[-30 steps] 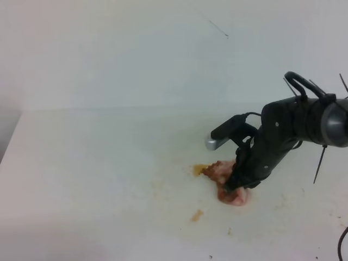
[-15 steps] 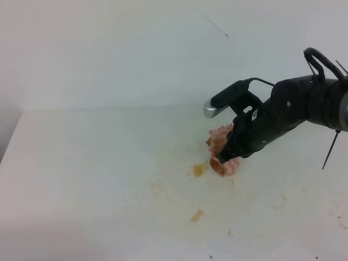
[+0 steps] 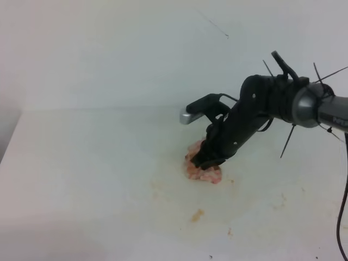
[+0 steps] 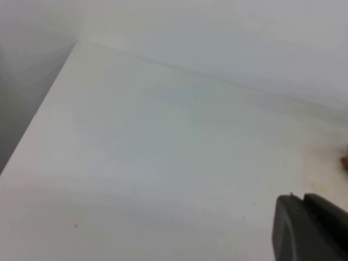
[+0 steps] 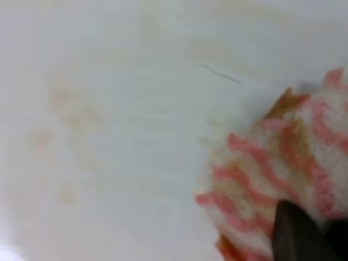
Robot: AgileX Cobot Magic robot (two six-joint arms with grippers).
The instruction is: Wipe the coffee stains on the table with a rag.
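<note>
Rag (image 3: 203, 169) pressed on the white table (image 3: 81, 163) near its middle.
My right gripper (image 3: 207, 161) is clamped on the striped rag; faint coffee stains (image 3: 197, 215) lie just beside. My left gripper (image 4: 310, 228) shows only partly; state unclear.

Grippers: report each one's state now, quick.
Left gripper: only a dark edge shows; cannot be told.
Right gripper: closed on the striped rag, pressing it to the table.

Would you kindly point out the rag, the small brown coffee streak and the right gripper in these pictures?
rag (image 3: 202, 172): exterior high view, on the bunched striped cloth below the gripper.
small brown coffee streak (image 3: 197, 215): exterior high view, on the streak's middle.
right gripper (image 3: 207, 161): exterior high view, at the fingertips clamped on the rag.
</note>
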